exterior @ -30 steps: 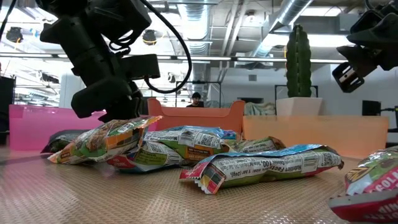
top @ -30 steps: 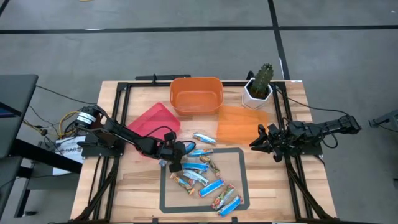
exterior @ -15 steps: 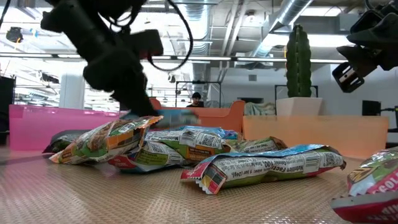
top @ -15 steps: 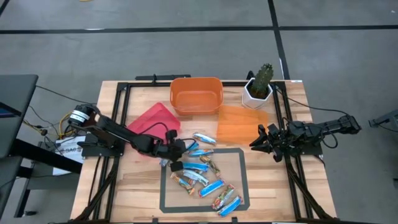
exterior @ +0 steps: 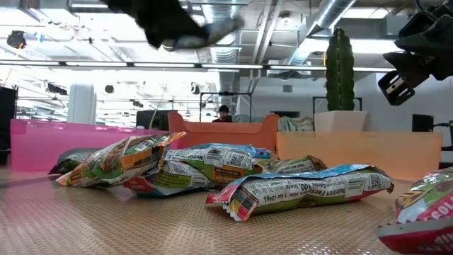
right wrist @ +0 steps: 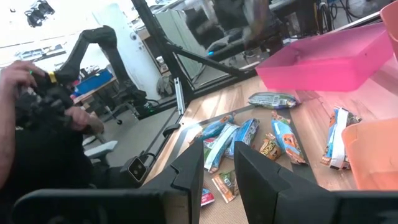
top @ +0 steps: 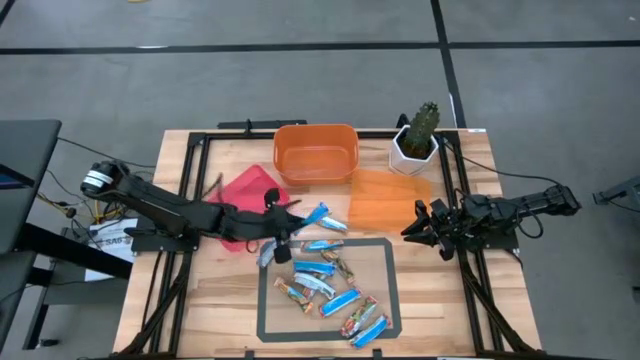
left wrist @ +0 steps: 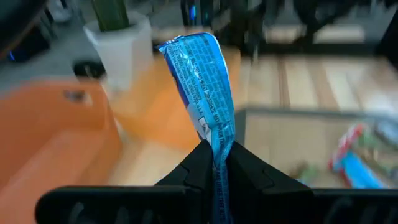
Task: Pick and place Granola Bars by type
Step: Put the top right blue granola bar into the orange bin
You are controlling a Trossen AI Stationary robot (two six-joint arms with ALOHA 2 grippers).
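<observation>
Gripping a blue bar (left wrist: 202, 87), left gripper (left wrist: 215, 157) hovers.

Even, soft overhead light fills the high view, with faint shadows and no glare. The low view is backlit by bright ceiling strips; along its top edge a dark arm smears with motion blur. In the left wrist view the blue wrapper (left wrist: 202, 87) is sharp while everything behind is blurred. The right wrist view's upper left looks overexposed, perhaps from windows.
</observation>
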